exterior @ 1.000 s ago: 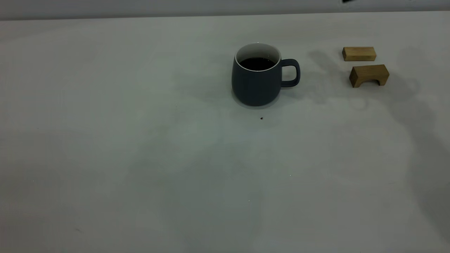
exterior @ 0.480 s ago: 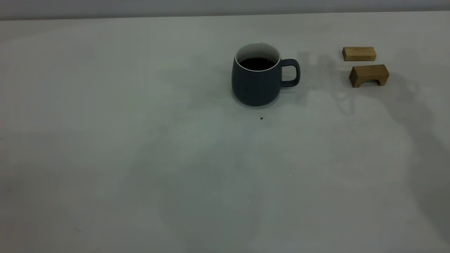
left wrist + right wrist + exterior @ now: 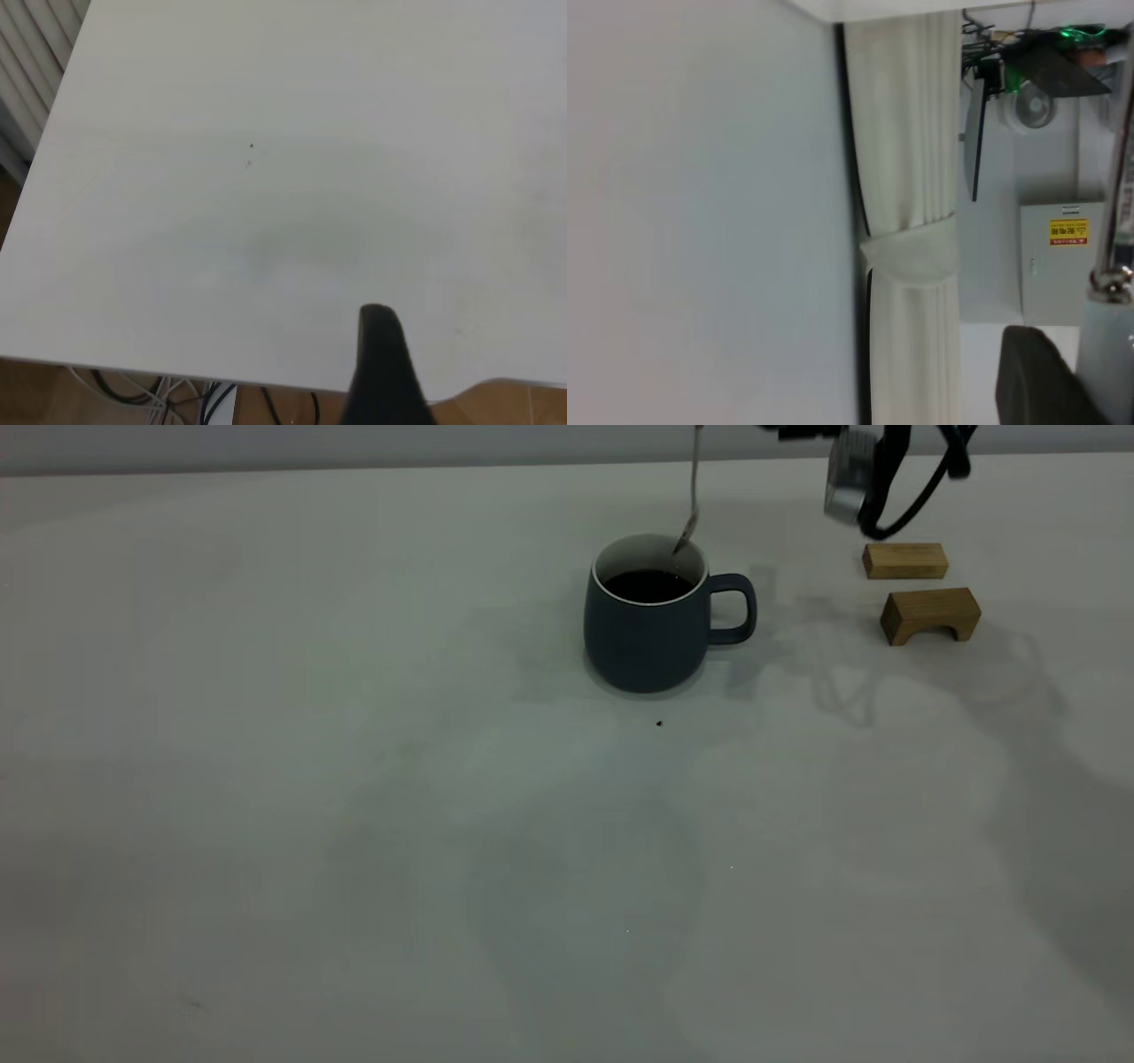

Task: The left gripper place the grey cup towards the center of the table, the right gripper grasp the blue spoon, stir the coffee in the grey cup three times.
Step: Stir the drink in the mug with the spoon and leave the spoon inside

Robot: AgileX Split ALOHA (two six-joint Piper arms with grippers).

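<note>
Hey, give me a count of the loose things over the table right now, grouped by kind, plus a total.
Grey cup: 1
Blue spoon: 1
Wooden blocks: 2
Total: 4

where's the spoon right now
In the exterior view the spoon hangs upright over the cup, its bowl at the far rim, left of the wooden blocks.

I count one grey cup (image 3: 648, 631) holding coffee (image 3: 648, 585), one blue spoon (image 3: 690, 496) hanging over it, two tan wooden blocks (image 3: 904, 561) (image 3: 929, 614), and one dark speck (image 3: 659, 724) on my table (image 3: 354, 824).
</note>
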